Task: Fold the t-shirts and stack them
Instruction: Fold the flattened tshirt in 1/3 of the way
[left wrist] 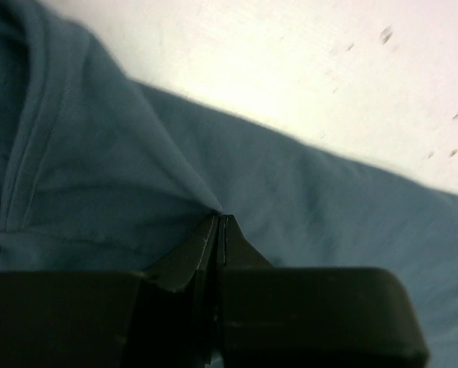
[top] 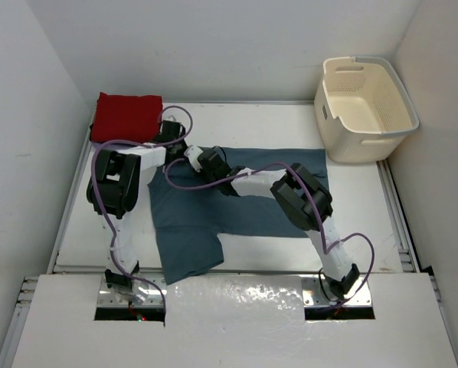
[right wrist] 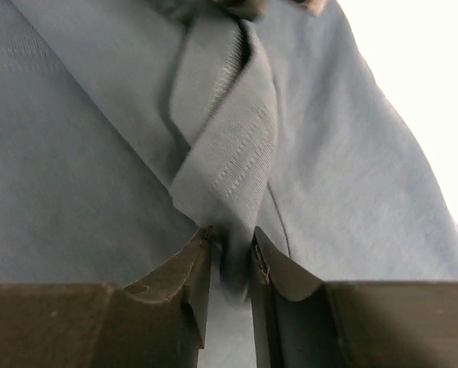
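Top external: you have the teal t-shirt (top: 244, 211) spread flat across the middle of the white counter (top: 367, 222), with one sleeve lying toward the near edge between the two arm bases. The red t-shirt (top: 125, 116) sits folded in a neat block at the far left corner, close to the teal one's body. The cream laundry basket (top: 350, 142) stands at the far right corner, just beyond the teal cloth's far right edge. Both arms reach to the far left part of the teal t-shirt: your left arm (top: 118, 188) goes up the left side, and your right arm (top: 302, 199) stretches across the cloth from the right. Left wrist: the left hand (left wrist: 220, 221) is closed tight, tips together, and the teal cloth is drawn up to a small peak right at the tips, so it is pinching the fabric. A seamed edge runs along the left of that view, with bare counter beyond. Right wrist: the right hand (right wrist: 230, 241) is narrow, clamped on a rolled, ribbed fold of the same teal cloth that rises from between the fingers.
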You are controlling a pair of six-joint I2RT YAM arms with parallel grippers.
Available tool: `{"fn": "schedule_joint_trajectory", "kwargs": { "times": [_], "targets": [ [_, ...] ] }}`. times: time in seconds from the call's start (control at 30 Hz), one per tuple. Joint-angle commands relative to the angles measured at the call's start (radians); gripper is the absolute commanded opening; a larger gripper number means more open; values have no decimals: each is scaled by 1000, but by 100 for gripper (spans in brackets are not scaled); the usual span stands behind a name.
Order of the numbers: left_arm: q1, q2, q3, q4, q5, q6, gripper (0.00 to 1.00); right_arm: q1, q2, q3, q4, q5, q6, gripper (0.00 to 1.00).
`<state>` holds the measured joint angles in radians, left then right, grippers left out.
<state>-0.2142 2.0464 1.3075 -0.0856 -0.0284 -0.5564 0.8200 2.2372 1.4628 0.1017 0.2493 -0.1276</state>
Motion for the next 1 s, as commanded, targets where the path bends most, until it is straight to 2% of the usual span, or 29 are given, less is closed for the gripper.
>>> {"fn": "schedule_joint_trajectory", "kwargs": {
  "times": [0.0,0.27,0.43,0.53,0.73,0.87,0.93,0.97],
  "targets": [
    [-2,-80,-51,64,24,3,0,1,-82,-27,79,-11,11,24],
    [-5,-276,-246,63,-27,-26,0,2,-177,-165,108,-160,36,19],
    [-11,-373,-346,67,-62,-31,0,2,-195,-190,102,-186,43,28],
    [-14,-381,-338,50,-71,-19,0,1,-200,-196,110,-188,55,33],
    [-14,-296,-248,23,-107,4,0,1,-185,-156,93,-226,83,35],
    [-13,-200,-157,-6,-131,9,0,1,-146,-107,55,-217,79,27],
    [-11,-175,-130,-20,-134,10,0,2,-122,-72,38,-214,72,29],
    [-11,-161,-111,-25,-128,13,0,1,-117,-67,36,-203,71,33]
  ]
}}
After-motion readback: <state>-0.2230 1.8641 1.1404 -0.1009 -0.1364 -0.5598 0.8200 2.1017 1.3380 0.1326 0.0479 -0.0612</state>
